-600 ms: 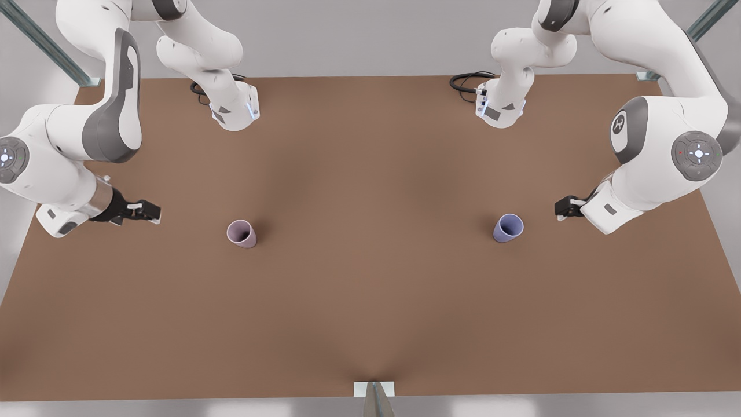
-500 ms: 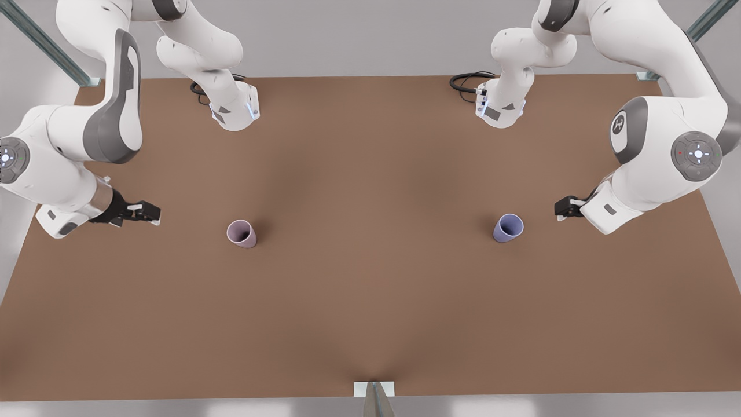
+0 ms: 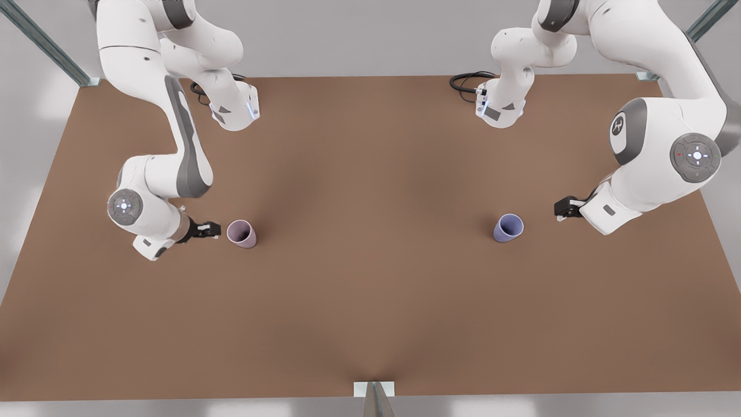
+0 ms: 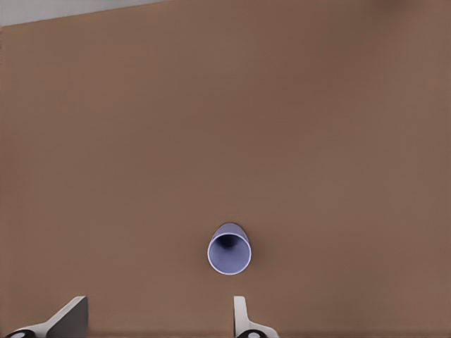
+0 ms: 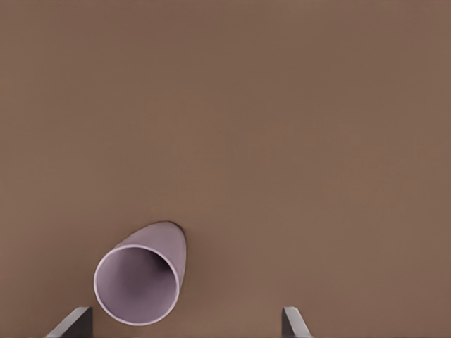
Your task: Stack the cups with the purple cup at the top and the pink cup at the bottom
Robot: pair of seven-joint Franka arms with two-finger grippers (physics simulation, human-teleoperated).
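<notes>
Pink cup [image 3: 241, 233]: pale mauve-pink tumbler, upright on the brown worktop [image 3: 370, 301], mouth open upward, in the half toward the front view's left. In the right wrist view the pink cup [image 5: 141, 273] sits beyond the two fingertips, nearer one of them, untouched.

Purple cup [image 3: 508, 227]: bluish lavender tumbler, upright on the same worktop, in the half toward the front view's right, well apart from the pink cup. In the left wrist view the purple cup [image 4: 229, 250] stands clear ahead of the fingertips, nearer one of them.

Right tool [image 3: 212, 230]: at the front view's left, low over the worktop, just beside the pink cup on its outer side, not in contact. Fingers [image 5: 294, 322] spread wide, released, nothing between them.

Left tool [image 3: 560, 209]: at the front view's right, near the purple cup on its outer side, with a plain gap between the two. Fingers [image 4: 241, 318] spread apart, released, holding nothing.

Cups unstacked, each on its own patch of worktop.

Black cables [image 3: 466, 81]: coiled at the far edge by an arm base.
</notes>
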